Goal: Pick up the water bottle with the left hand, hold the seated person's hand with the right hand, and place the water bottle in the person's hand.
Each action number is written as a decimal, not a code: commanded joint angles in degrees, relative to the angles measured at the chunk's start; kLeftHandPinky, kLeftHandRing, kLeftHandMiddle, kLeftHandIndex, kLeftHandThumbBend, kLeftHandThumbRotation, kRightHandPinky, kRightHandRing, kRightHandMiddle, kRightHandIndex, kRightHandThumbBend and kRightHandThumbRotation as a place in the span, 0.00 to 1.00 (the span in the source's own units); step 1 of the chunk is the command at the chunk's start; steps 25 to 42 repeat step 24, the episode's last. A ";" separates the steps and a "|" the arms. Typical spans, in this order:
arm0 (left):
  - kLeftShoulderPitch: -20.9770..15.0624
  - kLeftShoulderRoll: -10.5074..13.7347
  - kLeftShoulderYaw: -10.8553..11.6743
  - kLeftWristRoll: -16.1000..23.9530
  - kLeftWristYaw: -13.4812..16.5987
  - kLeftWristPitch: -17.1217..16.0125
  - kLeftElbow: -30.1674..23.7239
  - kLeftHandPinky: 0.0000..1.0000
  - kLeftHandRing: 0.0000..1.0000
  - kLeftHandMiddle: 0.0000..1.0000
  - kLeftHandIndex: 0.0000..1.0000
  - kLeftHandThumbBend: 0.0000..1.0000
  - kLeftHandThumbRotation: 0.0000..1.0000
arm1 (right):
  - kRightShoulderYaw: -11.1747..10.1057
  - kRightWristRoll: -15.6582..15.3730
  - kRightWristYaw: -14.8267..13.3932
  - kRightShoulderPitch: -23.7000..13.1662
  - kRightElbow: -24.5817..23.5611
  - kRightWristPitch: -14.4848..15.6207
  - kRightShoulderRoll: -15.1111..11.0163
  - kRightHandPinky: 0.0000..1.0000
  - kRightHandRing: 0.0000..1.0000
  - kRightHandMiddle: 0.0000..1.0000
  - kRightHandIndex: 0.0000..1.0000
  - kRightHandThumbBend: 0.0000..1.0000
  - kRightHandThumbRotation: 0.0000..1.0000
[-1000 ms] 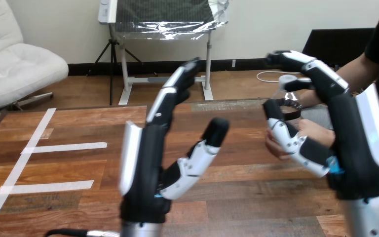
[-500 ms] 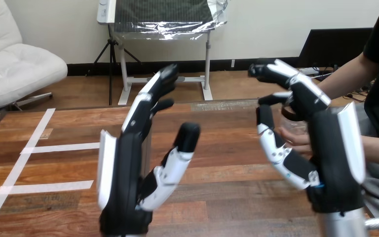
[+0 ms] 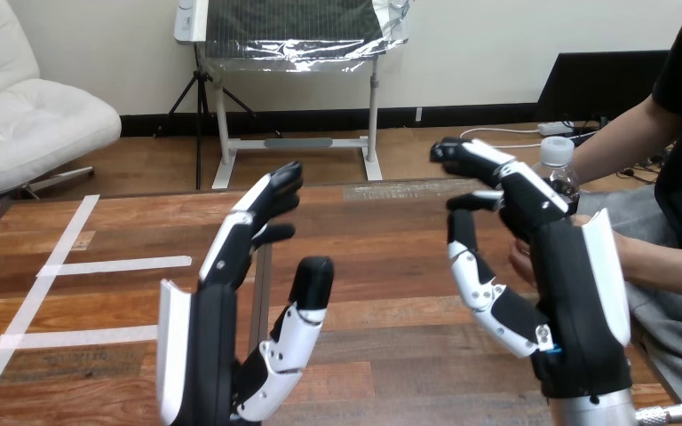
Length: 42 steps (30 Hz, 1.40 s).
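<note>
Water bottle (image 3: pixel 558 165) partly behind right robot hand (image 3: pixel 570 293)

You have both arms up in front of you. Your left hand (image 3: pixel 204 346) stands edge-on at near left, its fingers (image 3: pixel 253 209) straight and pointing far, thumb held apart. Your right hand (image 3: pixel 577 302) stands likewise at right, fingers relaxed, thumb spread, grasping nothing.

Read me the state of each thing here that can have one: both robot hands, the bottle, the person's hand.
Left hand: open, raised, empty.
Right hand: open, raised in front of the person's hand.
Water bottle: upright, cap on, lower part hidden behind the right hand.
Person's hand: mostly hidden behind the right hand; its grip cannot be told.
</note>
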 commanded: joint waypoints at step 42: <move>0.37 -4.10 0.14 1.30 1.82 0.30 -1.93 0.68 0.77 0.80 0.80 0.37 0.62 | -0.68 1.24 0.98 -1.55 -0.24 -1.36 -0.16 0.61 0.77 0.81 0.72 0.08 0.00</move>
